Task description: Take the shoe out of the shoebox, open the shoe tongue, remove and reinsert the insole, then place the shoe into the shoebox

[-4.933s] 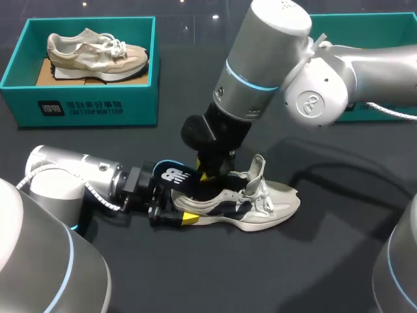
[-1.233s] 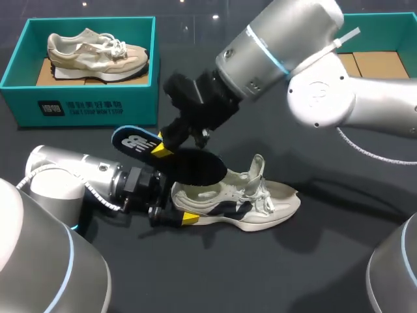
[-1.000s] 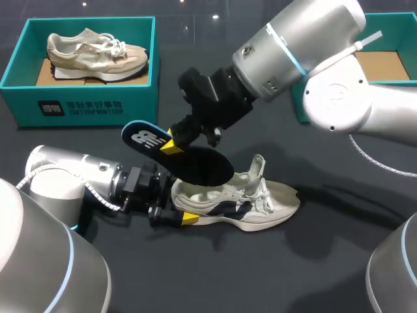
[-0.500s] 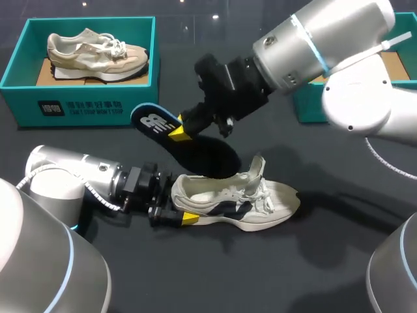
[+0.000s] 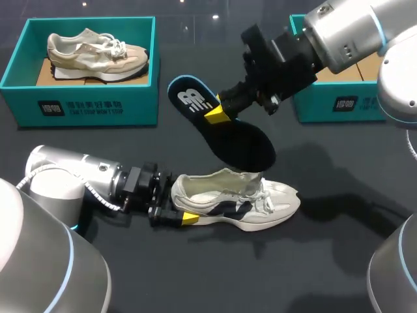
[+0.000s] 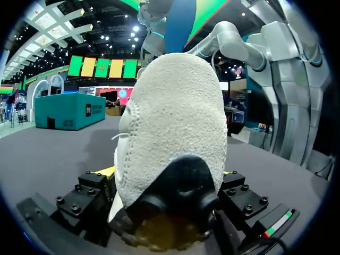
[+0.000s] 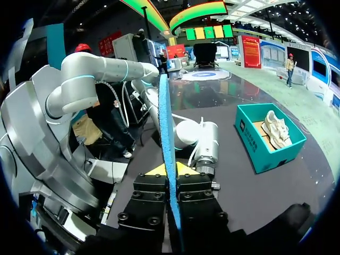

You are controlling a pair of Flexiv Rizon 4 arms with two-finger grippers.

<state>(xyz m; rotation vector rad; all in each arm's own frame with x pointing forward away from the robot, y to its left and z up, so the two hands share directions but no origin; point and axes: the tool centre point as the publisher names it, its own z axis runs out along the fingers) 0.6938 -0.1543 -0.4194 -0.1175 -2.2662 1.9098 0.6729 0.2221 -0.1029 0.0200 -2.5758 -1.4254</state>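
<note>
Two firm grips: toward the table's [image 5: 326, 261] near edge, the left gripper [image 5: 176, 207] clamps the shoe [image 5: 241, 202] by its heel (far finger hidden). Above it, the right gripper [image 5: 218, 109] pinches the insole [image 5: 238, 140] aloft, masking part of the shoe. At the far-right corner sits the shoebox [image 5: 339, 104], half-hidden by that arm.
</note>
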